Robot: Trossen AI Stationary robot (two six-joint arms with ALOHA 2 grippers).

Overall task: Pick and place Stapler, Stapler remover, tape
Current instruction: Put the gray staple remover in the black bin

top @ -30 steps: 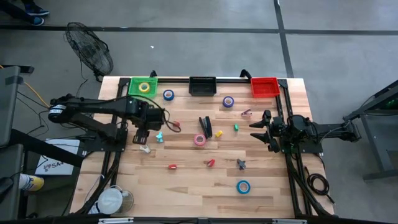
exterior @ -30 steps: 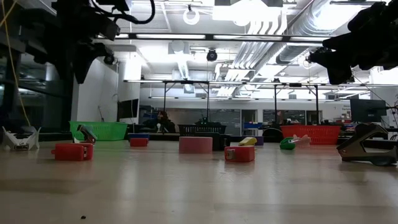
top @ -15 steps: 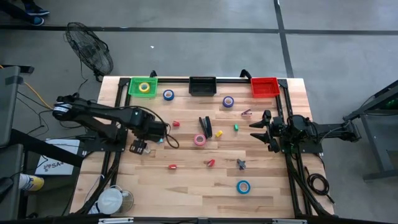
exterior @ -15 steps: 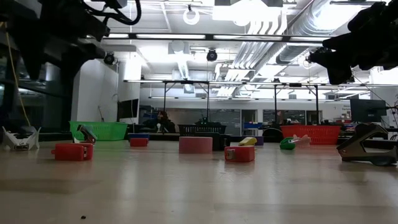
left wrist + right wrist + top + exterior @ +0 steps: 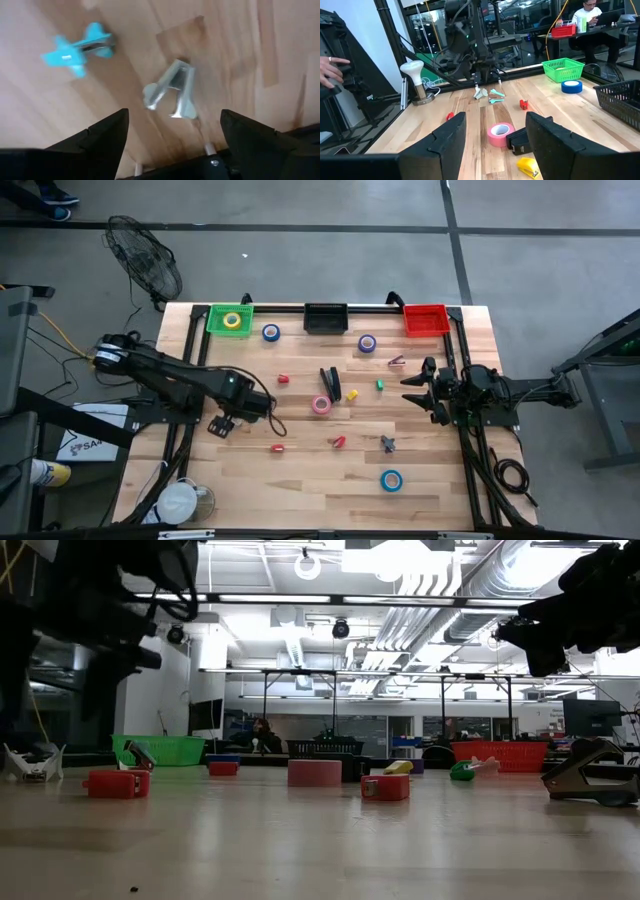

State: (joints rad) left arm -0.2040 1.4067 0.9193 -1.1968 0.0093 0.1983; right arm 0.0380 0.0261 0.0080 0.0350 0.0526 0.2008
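Hovering low over the left part of the wooden surface (image 5: 300, 480), the left gripper (image 5: 222, 425) has its fingers (image 5: 95, 142) spread wide with nothing between them. In the left wrist view a pale grey staple remover (image 5: 172, 92) lies on the wood just ahead of those fingers, and a teal staple remover (image 5: 75, 47) lies close beside it, apart from it.

The black stapler (image 5: 330, 383) lies near the middle of the surface, with the pink tape roll (image 5: 321, 405) just nearer and a small yellow piece (image 5: 352, 394) to its right. The blue tape roll (image 5: 271, 333) sits at the far side beside the green basket (image 5: 214, 316), which holds the yellow tape roll (image 5: 232, 321). The purple tape roll (image 5: 367, 343) lies to the right of the black basket (image 5: 325, 318); the red basket (image 5: 425, 320) stands at the far right corner. The teal tape roll (image 5: 391, 480) lies near the front right.

The right gripper (image 5: 412, 388) waits at the right edge, its fingers (image 5: 447, 137) spread and empty.
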